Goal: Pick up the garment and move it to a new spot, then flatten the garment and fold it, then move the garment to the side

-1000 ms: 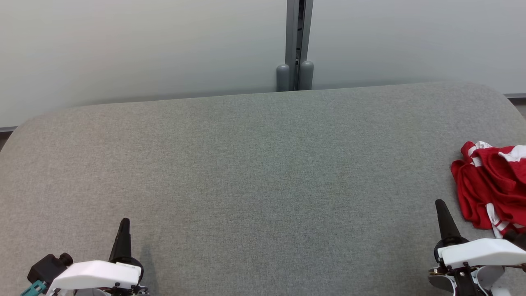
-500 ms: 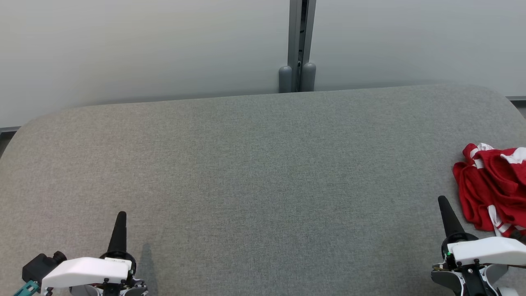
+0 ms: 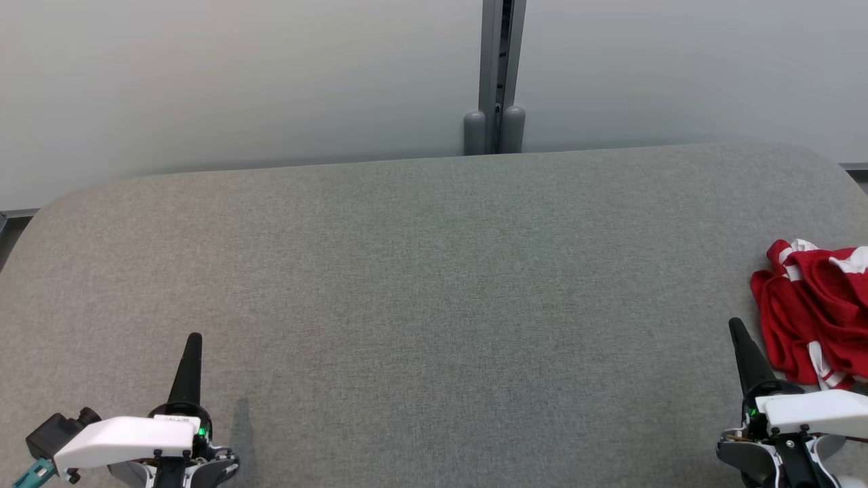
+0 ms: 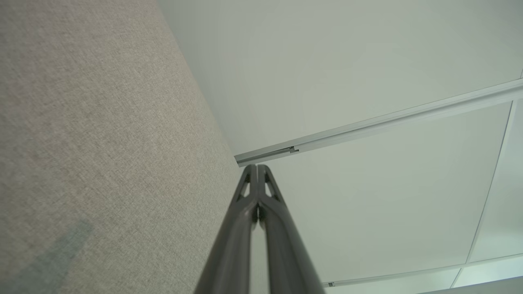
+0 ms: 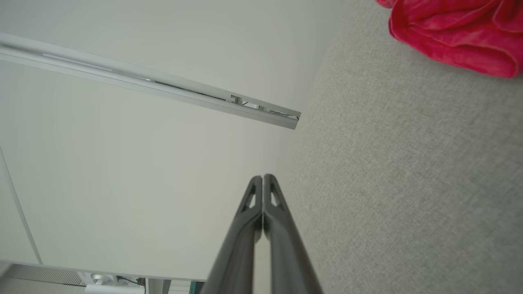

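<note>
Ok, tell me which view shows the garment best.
Head view: the garment lies crumpled at the right, white stripes visible, though cropped by the frame. The right wrist view catches one red fold; the left wrist view faces grey upholstery.

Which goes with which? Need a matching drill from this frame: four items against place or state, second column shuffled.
Column 1
1. garment
2. left gripper
3. right gripper
4. grey post

Column 2
A. shut, lower left of the head view, far from the garment
B. upright, behind the far edge of the grey surface
C. crumpled, red and white, at the surface's right edge
D. shut, fingers pointing up just left of the garment

Pairs: 1-C, 2-A, 3-D, 4-B
</note>
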Tool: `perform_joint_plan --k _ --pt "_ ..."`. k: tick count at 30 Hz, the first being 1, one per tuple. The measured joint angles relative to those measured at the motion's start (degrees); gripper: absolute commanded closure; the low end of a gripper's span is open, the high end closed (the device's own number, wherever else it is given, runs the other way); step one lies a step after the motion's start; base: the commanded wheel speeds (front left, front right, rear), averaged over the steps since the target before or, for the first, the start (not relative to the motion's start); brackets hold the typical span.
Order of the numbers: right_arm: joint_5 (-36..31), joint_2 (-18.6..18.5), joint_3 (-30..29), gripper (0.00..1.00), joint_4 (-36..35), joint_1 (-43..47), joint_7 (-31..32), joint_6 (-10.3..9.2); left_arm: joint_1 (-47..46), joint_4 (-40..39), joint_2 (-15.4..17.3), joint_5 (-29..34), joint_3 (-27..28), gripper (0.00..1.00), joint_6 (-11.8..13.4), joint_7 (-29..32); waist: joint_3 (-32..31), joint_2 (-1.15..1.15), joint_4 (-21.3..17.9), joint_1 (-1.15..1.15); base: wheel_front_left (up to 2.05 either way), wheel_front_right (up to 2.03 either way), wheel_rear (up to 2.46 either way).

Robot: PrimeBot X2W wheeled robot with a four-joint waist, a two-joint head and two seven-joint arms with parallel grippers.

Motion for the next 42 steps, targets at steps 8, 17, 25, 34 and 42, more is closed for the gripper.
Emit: perform_joint_plan --k 8,17,25,34,42 --pt "3.64 -0.04 -0.40 1.00 -0.73 0.23 0.89 0.00 -0.07 -0.80 0.02 -3.60 0.43 1.00 -0.59 0.99 -0.17 0.00 0.22 0.00 0.00 0.00 0.00" --pt "7.53 -0.11 -0.78 1.00 -1.80 0.29 1.94 0.00 -0.23 -1.70 0.05 -7.53 0.94 1.00 -0.99 1.96 -0.35 0.00 0.48 0.00 0.00 0.00 0.00" --pt "10.71 -0.15 -1.19 1.00 -2.46 0.45 2.77 0.00 -0.38 -2.43 0.09 -10.65 1.33 1.00 -1.42 2.90 -0.51 0.00 0.70 0.00 0.00 0.00 0.00" --pt "14.13 -0.20 -1.69 1.00 -3.35 0.52 3.72 0.00 -0.64 -3.21 0.12 -14.05 1.80 1.00 -1.76 3.71 -0.70 0.00 0.96 0.00 0.00 0.00 0.00" --pt "16.07 -0.22 -1.92 1.00 -3.77 0.54 4.22 0.00 -0.96 -3.72 0.14 -15.99 2.00 1.00 -2.11 4.21 -0.79 0.00 1.09 0.00 0.00 0.00 0.00"
